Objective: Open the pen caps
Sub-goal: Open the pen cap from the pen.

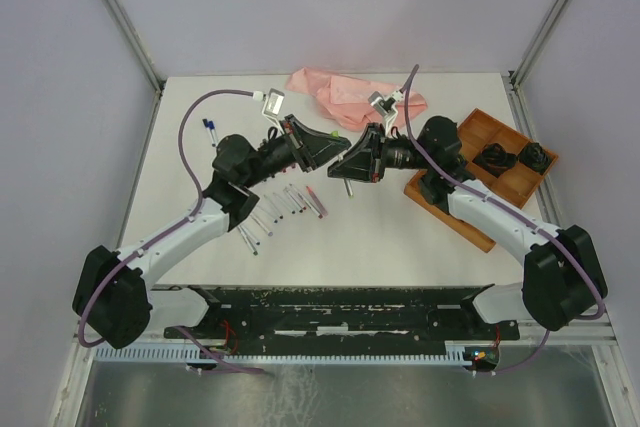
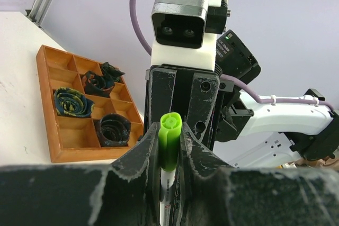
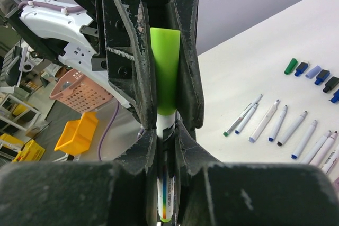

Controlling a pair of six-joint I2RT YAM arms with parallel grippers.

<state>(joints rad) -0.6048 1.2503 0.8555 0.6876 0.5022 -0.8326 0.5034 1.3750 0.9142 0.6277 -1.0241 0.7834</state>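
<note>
A white pen with a lime green cap is held up between both grippers over the middle of the table. My left gripper is shut on the lime cap, its fingers pressing both sides. My right gripper is shut on the white pen barrel just below the cap. The cap sits on the barrel. The two grippers meet nose to nose. Several loose pen caps lie in a row on the table, near several uncapped pens.
A wooden compartment tray with dark rolled items stands at the right. A pink bag lies at the back. A row of pens lies under the left arm, and a few small caps sit at the left.
</note>
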